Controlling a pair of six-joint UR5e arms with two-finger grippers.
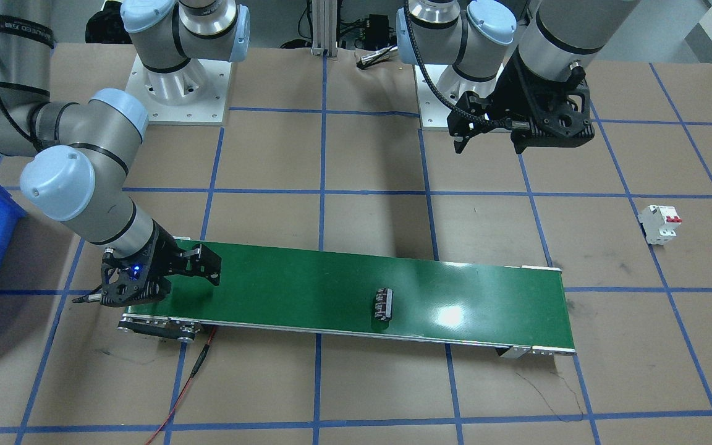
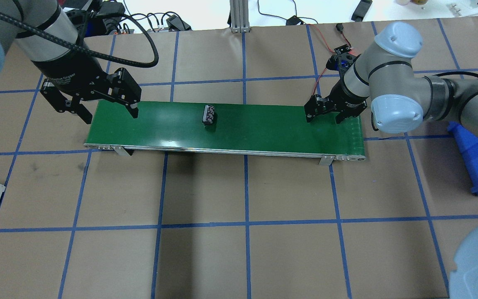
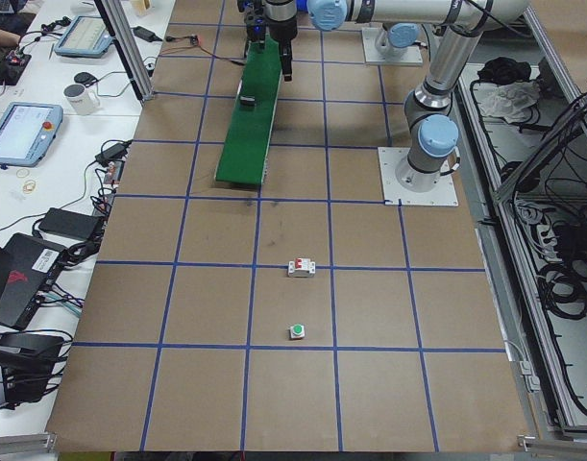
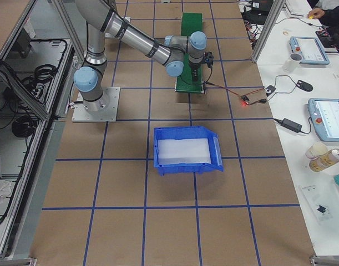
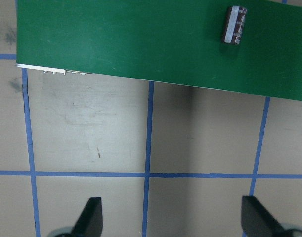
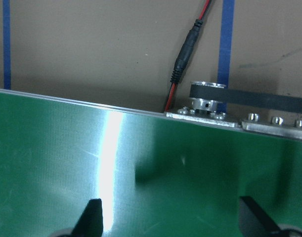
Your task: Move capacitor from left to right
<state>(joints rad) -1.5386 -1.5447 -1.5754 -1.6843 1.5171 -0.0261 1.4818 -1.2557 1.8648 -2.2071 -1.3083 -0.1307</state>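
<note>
Capacitor (image 2: 210,114): lies on its side on the green belt (image 2: 264,128), slightly to my left of mid-length, long axis across the belt's width.
My left claw (image 2: 110,115): spread wide, empty, raised near the belt's left end.
My right claw (image 2: 324,119): spread wide, empty, low over the right end.

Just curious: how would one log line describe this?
capacitor: loose on belt, mid-length | left gripper: open, empty | right gripper: open, over belt
</note>
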